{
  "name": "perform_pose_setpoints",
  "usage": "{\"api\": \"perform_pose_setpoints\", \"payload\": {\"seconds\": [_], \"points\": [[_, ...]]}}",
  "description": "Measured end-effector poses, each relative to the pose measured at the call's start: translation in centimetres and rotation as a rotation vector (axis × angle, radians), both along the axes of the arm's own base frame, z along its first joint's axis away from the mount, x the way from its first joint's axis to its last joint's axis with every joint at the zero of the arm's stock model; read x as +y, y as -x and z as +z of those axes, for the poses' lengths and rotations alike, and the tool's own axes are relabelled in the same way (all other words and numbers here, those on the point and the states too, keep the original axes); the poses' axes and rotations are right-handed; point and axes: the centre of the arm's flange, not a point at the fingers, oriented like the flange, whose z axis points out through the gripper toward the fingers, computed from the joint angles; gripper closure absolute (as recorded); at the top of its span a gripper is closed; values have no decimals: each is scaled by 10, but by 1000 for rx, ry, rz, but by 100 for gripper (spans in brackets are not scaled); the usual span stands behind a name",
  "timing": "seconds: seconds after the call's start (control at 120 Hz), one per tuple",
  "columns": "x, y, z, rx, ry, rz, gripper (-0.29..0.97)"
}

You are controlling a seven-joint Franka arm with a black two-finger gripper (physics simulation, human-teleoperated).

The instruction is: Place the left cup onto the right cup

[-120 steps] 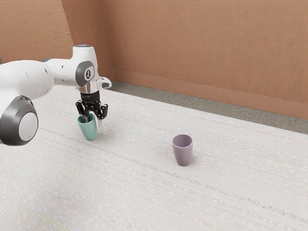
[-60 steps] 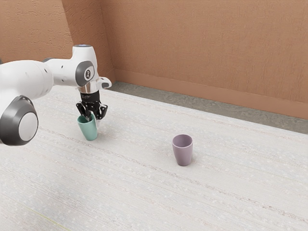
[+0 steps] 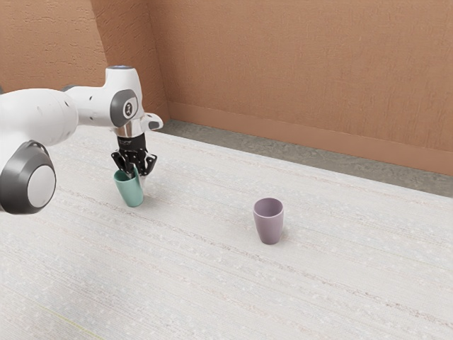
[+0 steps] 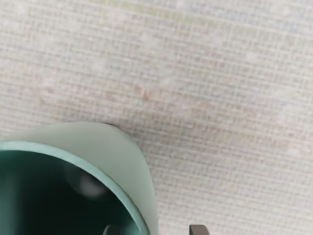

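Teal cup (image 3: 129, 190) sits at the exterior view's left, mouth up and leaning slightly, w/ its base down at the table (image 3: 212, 283). Can't tell if the base touches the top. In the wrist view the teal cup (image 4: 73, 161) is right under the hand: pale green outside, darker green inside, rim curving across.

Black gripper (image 3: 134, 170) hangs straight down over the cup's rim, on the side toward the exterior view's right. Its jaws straddle the cup wall, one inside and one outside. They aren't clamped: in the wrist view a strip of table shows between the outer fingertip (image 4: 197, 229) and the cup wall. White arm (image 3: 42, 117) comes in from the exterior view's left, w/ a big grey joint cap at the near edge.

Purple cup (image 3: 268, 220) stands upright, mouth up, well apart from the teal one, toward the exterior view's right & a bit nearer the camera. Nothing touches it.

Table is wide & pale, off-white w/ fine streaks running across like cloth or bleached grain; close up it's speckled w/ faint pink and grey.

Beyond its far edge runs a narrow grey floor (image 3: 318, 159) strip, then a brown baseboard (image 3: 311, 138). Rough terracotta wall (image 3: 297, 64) covers the background, meeting a second wall at a corner behind the arm.
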Motion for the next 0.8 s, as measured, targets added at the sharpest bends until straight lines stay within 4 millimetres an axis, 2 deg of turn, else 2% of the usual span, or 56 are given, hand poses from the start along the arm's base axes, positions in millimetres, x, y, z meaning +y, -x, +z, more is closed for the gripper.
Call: {"api": "perform_pose_setpoints", "payload": {"seconds": [0.8], "points": [[0,0,1,-1,-5,0,77]]}}
